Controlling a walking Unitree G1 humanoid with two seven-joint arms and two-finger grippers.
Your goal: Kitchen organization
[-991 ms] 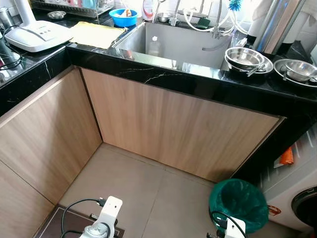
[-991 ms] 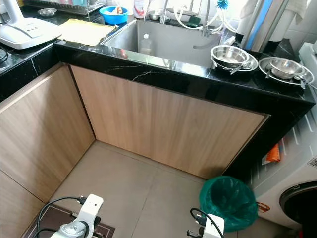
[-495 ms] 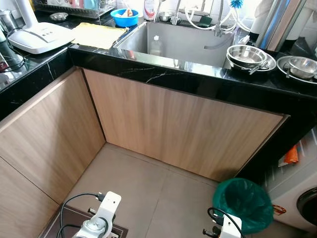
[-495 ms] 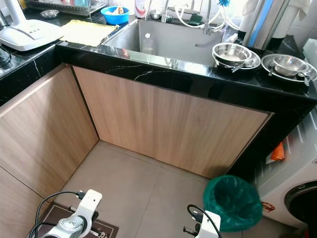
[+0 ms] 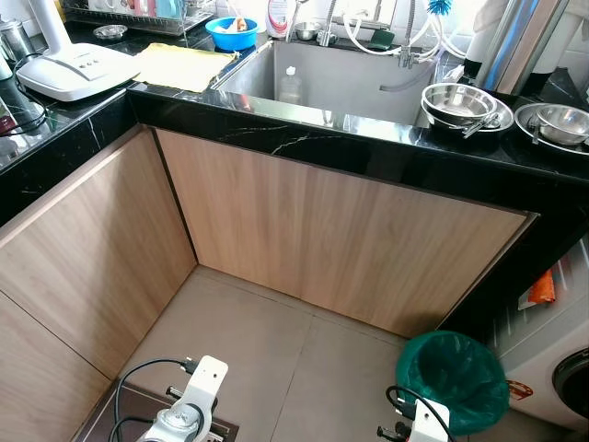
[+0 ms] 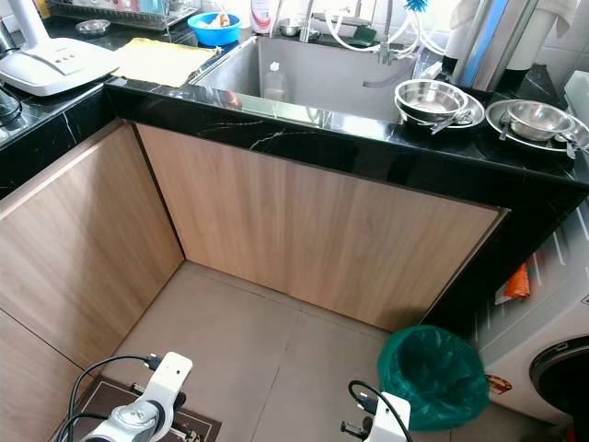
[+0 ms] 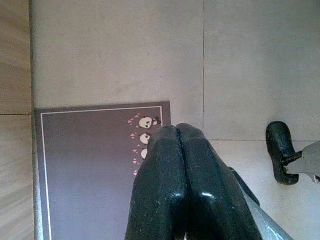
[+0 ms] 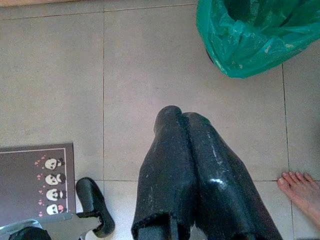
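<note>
A black stone counter [image 5: 304, 138] runs around a corner in front of me, with a steel sink [image 5: 340, 78] set in it. Stacked steel bowls [image 5: 457, 103] and another bowl on a plate [image 5: 559, 124] sit right of the sink. A plastic bottle [image 5: 289, 85] stands in the sink. Left of the sink lie a yellow cloth [image 5: 182, 64], a blue bowl [image 5: 230, 32] and a white appliance [image 5: 75, 70]. Both arms hang low over the floor. My left gripper [image 7: 177, 131] is shut and empty above a dark mat [image 7: 90, 170]. My right gripper [image 8: 179, 116] is shut and empty over floor tiles.
A bin lined with a green bag [image 5: 453, 379] stands on the floor at the right, beside a white washing machine [image 5: 552, 359]. Wooden cabinet fronts [image 5: 322, 239] close in the corner. A person's bare toes [image 8: 300, 187] show on the tiles near my right gripper.
The camera has barely moved, so the counter sits at about the same height in the picture. Both arms hang as before.
</note>
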